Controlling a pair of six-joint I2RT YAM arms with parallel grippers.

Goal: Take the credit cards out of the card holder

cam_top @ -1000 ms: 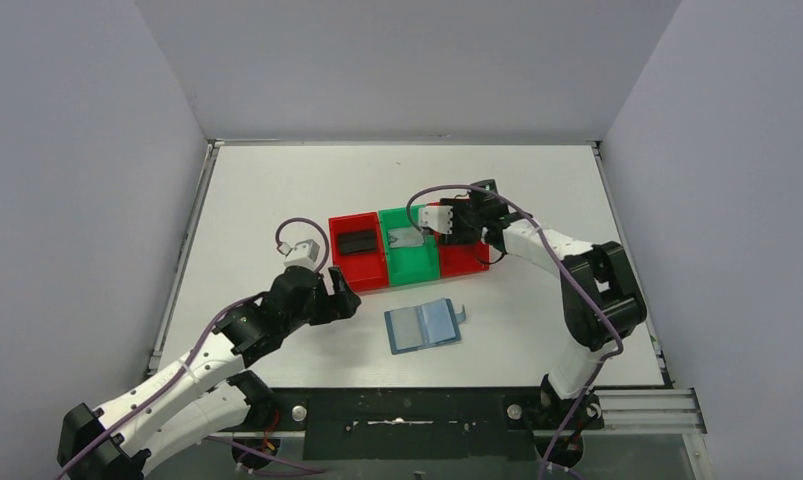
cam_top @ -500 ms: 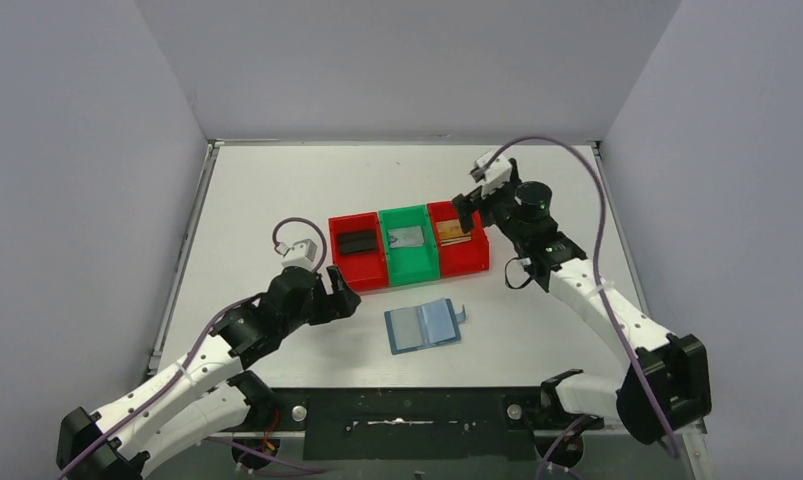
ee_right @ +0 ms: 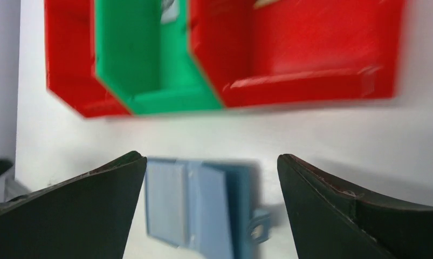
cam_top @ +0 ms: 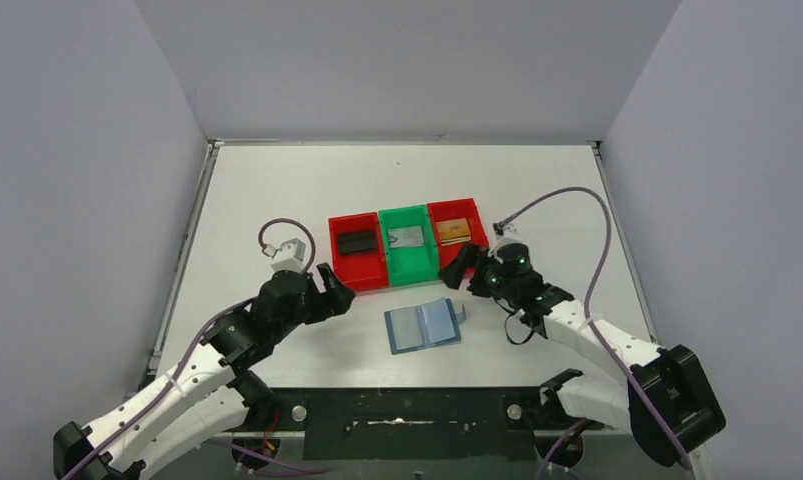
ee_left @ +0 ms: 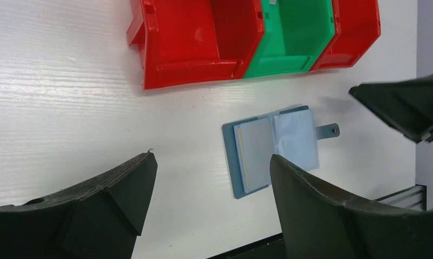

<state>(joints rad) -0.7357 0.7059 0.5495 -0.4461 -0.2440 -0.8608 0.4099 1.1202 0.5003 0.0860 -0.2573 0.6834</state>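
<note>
The teal-blue card holder point(cam_top: 423, 325) lies open and flat on the white table in front of the bins, snap tab to the right. It also shows in the left wrist view point(ee_left: 273, 148) and, blurred, in the right wrist view point(ee_right: 203, 208). A black card point(cam_top: 356, 242) lies in the left red bin, a silver-grey card point(cam_top: 406, 237) in the green bin, a gold-brown card point(cam_top: 454, 230) in the right red bin. My left gripper point(cam_top: 339, 290) is open and empty, left of the holder. My right gripper point(cam_top: 457, 272) is open and empty, just above and right of the holder.
Three joined bins stand behind the holder: left red bin point(cam_top: 361, 272), green bin point(cam_top: 413, 268), right red bin point(cam_top: 467, 258). Grey walls enclose the table. A black rail runs along the near edge by the arm bases.
My right arm has pulled back from the right red bin, leaving the gold-brown card in it, and swung down next to the holder. My left arm has shifted slightly.
</note>
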